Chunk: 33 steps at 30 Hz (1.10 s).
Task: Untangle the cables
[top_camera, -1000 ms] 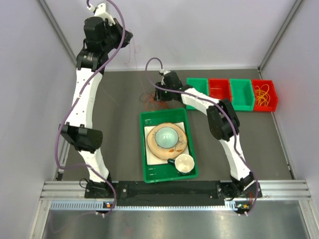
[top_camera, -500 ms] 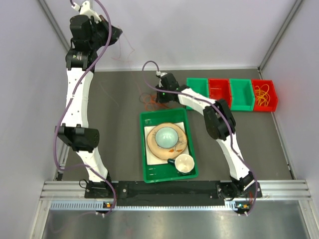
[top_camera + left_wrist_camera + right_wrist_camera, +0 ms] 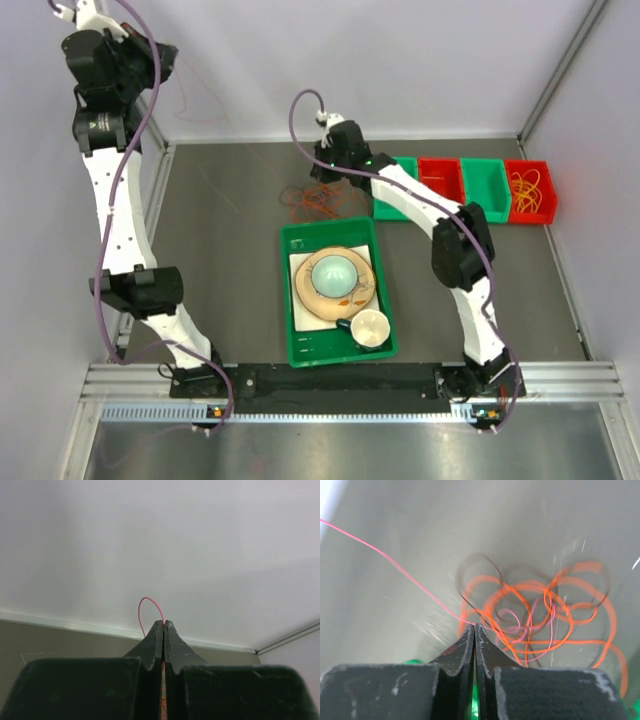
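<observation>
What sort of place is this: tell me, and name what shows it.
Probably a robot lab test cell: two arms bolted to a metal rail, plain white walls boxing in a grey table, and a row of red and green bins.
</observation>
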Each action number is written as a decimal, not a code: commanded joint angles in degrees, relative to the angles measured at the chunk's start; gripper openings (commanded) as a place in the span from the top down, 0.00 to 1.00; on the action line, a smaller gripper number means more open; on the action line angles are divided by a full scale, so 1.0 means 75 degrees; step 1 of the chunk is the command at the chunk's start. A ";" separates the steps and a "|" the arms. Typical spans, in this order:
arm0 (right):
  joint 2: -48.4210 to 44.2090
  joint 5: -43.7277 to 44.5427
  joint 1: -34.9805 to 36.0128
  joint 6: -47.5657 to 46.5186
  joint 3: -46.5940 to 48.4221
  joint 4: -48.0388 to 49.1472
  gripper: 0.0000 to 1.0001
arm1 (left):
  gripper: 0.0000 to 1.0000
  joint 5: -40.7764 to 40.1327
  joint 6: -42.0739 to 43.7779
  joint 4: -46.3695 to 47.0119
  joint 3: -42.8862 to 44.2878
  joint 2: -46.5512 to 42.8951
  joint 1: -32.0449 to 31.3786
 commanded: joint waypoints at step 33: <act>0.0644 0.0705 0.0334 -0.1005 0.0012 0.0032 1.00 | 1.00 0.0852 -0.0618 0.1001 0.0228 -0.0565 0.0371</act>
